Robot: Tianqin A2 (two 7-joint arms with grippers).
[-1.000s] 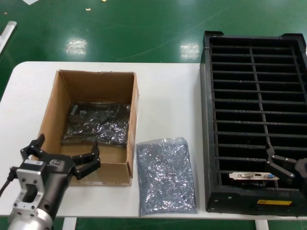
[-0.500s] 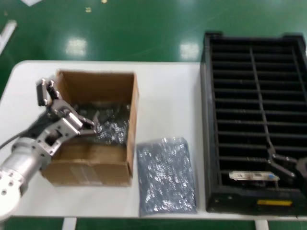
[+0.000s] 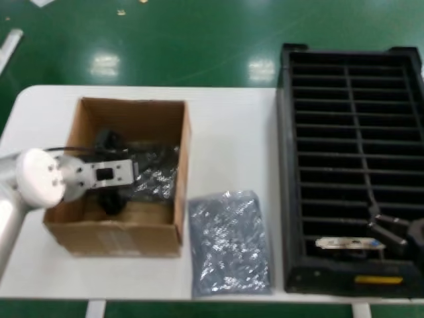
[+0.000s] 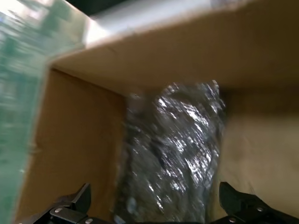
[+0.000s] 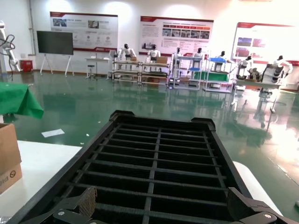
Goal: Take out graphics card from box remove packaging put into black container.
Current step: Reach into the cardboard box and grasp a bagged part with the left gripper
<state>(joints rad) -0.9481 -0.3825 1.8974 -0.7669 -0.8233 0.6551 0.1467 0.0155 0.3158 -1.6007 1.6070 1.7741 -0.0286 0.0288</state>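
The brown box (image 3: 119, 235) stands on the left of the table. In it lies the dark crinkly packaging (image 3: 158, 175); the graphics card does not show through it. My left gripper (image 3: 124, 172) is down inside the box, open, beside the near end of the bag. In the left wrist view the packaging (image 4: 173, 154) lies just ahead of the open left gripper (image 4: 156, 210), between the box walls (image 4: 261, 140). My right gripper (image 3: 391, 228) hangs open and empty over the near right corner of the black container (image 3: 285, 165).
A paler silvery bag (image 3: 228, 242) lies on the table between box and container. Another card (image 3: 348, 244) stands in the container's nearest slot. The right wrist view looks along the container's slots (image 5: 159, 154), with the right gripper (image 5: 163, 205) at the near end.
My left arm has swung from in front of the box over its left wall and down inside, ending beside the bag. The right arm has stayed put.
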